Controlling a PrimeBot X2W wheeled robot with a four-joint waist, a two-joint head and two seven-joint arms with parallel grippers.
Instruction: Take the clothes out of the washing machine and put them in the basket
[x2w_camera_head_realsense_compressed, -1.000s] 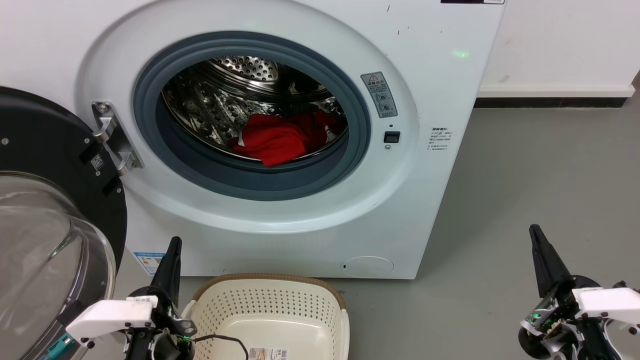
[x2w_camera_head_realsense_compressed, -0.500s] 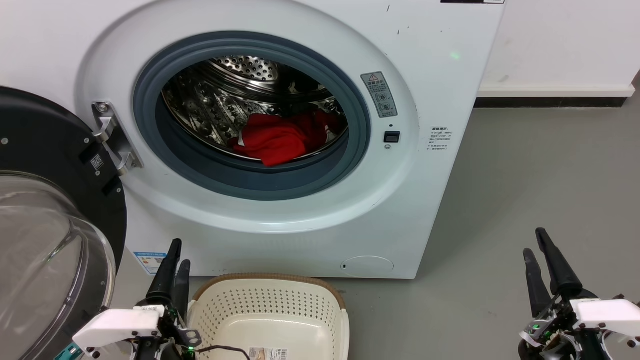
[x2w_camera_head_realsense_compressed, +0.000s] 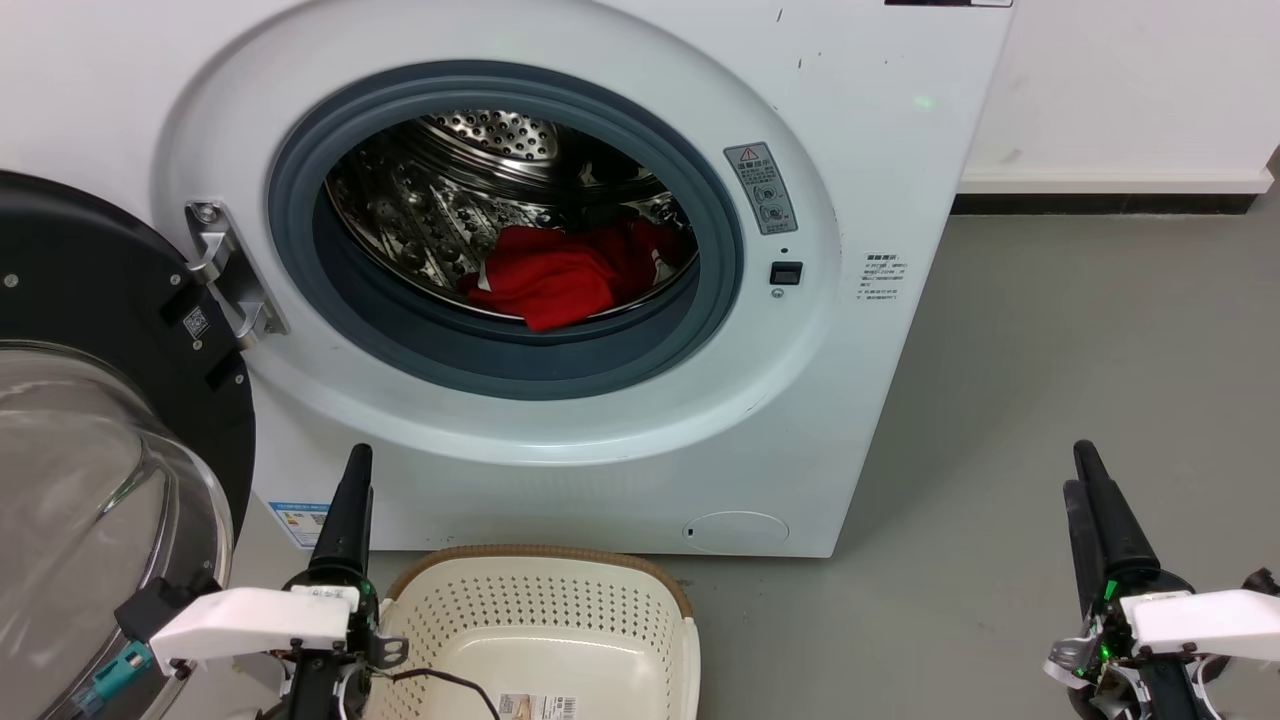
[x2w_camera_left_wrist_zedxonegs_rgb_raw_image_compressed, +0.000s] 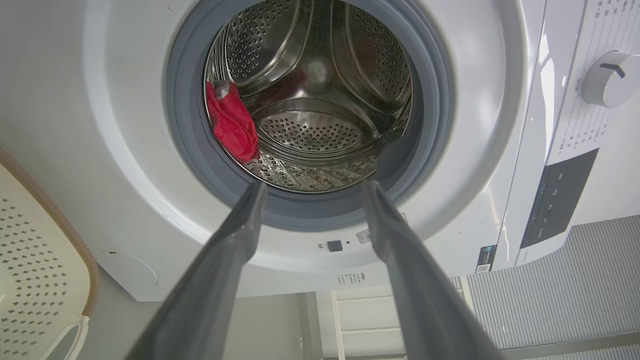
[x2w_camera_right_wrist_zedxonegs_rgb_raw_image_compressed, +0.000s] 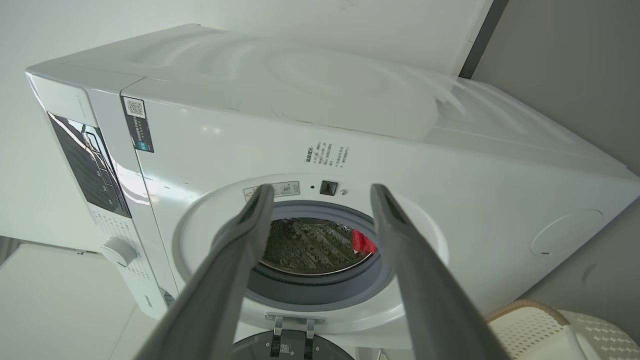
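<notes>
The washing machine (x2w_camera_head_realsense_compressed: 880, 150) stands with its porthole open. The red clothes (x2w_camera_head_realsense_compressed: 560, 275) lie low in the steel drum, toward its right. On the floor in front is the cream basket (x2w_camera_head_realsense_compressed: 610, 585), with only a paper label in it. My left gripper (x2w_camera_head_realsense_compressed: 356, 470) is just left of the basket, fingers pointing up. My right gripper (x2w_camera_head_realsense_compressed: 1080, 470) hovers over the floor, right of the machine. In the left wrist view my left gripper (x2w_camera_left_wrist_zedxonegs_rgb_raw_image_compressed: 314, 186) is open and aimed at the drum, the clothes (x2w_camera_left_wrist_zedxonegs_rgb_raw_image_compressed: 232, 125) up left of its tips. The right gripper (x2w_camera_right_wrist_zedxonegs_rgb_raw_image_compressed: 322, 190) is open too.
The black-framed glass door (x2w_camera_head_realsense_compressed: 90, 300) hangs open at the far left, close beside my left arm. Grey floor (x2w_camera_head_realsense_compressed: 1100, 330) stretches to the right of the machine up to a white wall with a dark skirting. A control dial (x2w_camera_left_wrist_zedxonegs_rgb_raw_image_compressed: 612, 77) sits on the machine's panel.
My left gripper has risen a little and turned edge-on to the head camera. The right gripper has shifted slightly rightward. The clothes and basket have not moved.
</notes>
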